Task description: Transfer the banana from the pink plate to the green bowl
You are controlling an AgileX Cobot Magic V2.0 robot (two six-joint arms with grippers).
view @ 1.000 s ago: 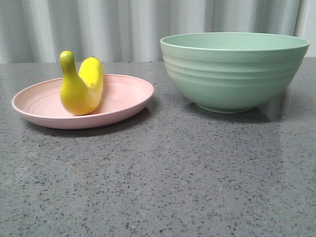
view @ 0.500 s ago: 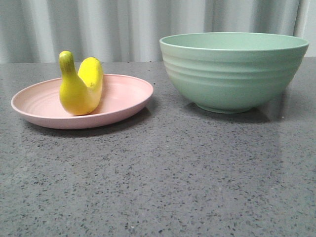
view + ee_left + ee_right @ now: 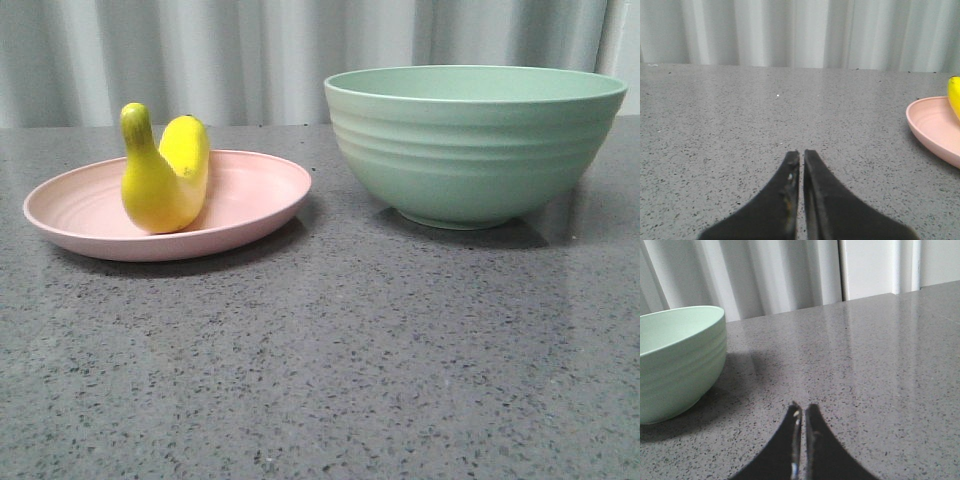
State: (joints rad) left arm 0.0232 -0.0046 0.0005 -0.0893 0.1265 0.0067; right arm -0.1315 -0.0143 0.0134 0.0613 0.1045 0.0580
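Observation:
The yellow banana [image 3: 165,180] lies curved on the pink plate [image 3: 250,195] at the left of the front view, its greenish stem end pointing up. The mint-green bowl [image 3: 470,145] stands to the right of the plate. My left gripper [image 3: 801,153] is shut and empty, low over the bare table; the plate's rim [image 3: 932,127] and a sliver of banana [image 3: 954,95] show at one edge of its view. My right gripper [image 3: 802,406] is shut and empty over the table, with the bowl [image 3: 677,360] off to one side. Neither gripper shows in the front view.
The table [image 3: 350,360] is a grey speckled stone surface. A pale pleated curtain [image 3: 250,50] hangs behind it.

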